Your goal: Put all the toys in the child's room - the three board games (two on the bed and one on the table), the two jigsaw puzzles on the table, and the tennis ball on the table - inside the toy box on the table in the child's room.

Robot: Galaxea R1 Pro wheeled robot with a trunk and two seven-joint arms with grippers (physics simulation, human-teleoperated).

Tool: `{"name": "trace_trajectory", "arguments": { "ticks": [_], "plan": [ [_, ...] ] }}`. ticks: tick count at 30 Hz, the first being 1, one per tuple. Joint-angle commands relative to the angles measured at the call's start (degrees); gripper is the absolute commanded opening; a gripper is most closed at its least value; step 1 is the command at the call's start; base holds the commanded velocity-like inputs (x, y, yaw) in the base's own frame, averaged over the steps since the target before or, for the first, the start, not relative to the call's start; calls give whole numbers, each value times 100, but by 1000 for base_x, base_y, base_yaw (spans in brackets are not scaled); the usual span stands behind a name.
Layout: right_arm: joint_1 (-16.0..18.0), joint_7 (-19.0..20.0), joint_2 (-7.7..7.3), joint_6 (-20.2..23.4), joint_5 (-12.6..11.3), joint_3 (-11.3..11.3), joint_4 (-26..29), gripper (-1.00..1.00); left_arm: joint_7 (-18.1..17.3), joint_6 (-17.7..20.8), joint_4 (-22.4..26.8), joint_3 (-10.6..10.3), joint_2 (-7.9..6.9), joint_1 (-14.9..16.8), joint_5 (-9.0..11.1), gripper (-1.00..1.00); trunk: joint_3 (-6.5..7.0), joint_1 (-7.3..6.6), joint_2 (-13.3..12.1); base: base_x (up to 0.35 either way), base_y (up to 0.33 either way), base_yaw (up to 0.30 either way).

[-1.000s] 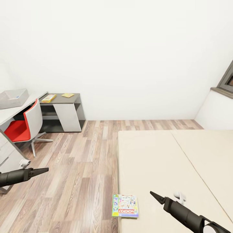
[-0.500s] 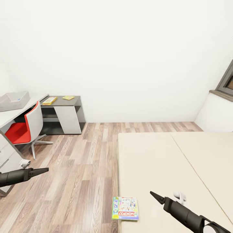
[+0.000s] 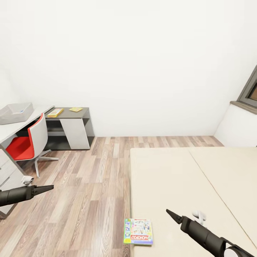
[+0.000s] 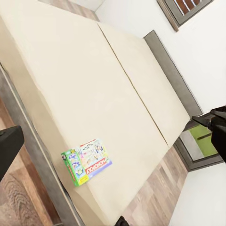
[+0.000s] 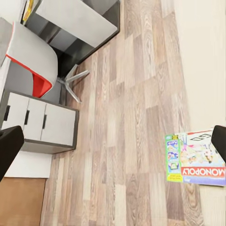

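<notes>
Monopoly board game box (image 3: 138, 231), flat printed cardboard, lies at the beige bed's (image 3: 185, 185) near corner, nearer the right gripper (image 3: 170, 215); both jaws look open, empty.

Beige bed (image 3: 171, 178), green-edged white board game (image 3: 138, 231), red-seated grey chair (image 3: 26, 141).

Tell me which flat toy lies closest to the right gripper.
The Monopoly board game, at the near corner of the bed, beside the right gripper. The two flat yellow items lie far off on the desk's dark wing.
</notes>
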State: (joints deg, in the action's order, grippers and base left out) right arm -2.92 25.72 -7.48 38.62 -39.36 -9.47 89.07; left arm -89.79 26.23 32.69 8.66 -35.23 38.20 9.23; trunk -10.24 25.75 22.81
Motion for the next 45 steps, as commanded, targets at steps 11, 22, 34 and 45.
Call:
{"name": "trace_trajectory", "arguments": {
  "ticks": [11,22,34,45],
  "plan": [
    [1,-280,10,-180,-45,-3,5,100,-21,61,0,-1,-1,4,3,100,-10,4,11,0,0,0],
    [-2,-329,10,-183,-51,-2,5,100,-21,60,0,4,-1,4,7,100,9,4,11,0,0,0],
    [-4,-331,10,-189,-47,-2,14,100,-21,60,0,4,-1,4,9,100,68,4,11,0,0,11],
    [-4,-329,10,-194,-52,-2,14,100,-21,60,0,2,-1,4,2,100,69,4,11,0,0,0]
  ]
}}
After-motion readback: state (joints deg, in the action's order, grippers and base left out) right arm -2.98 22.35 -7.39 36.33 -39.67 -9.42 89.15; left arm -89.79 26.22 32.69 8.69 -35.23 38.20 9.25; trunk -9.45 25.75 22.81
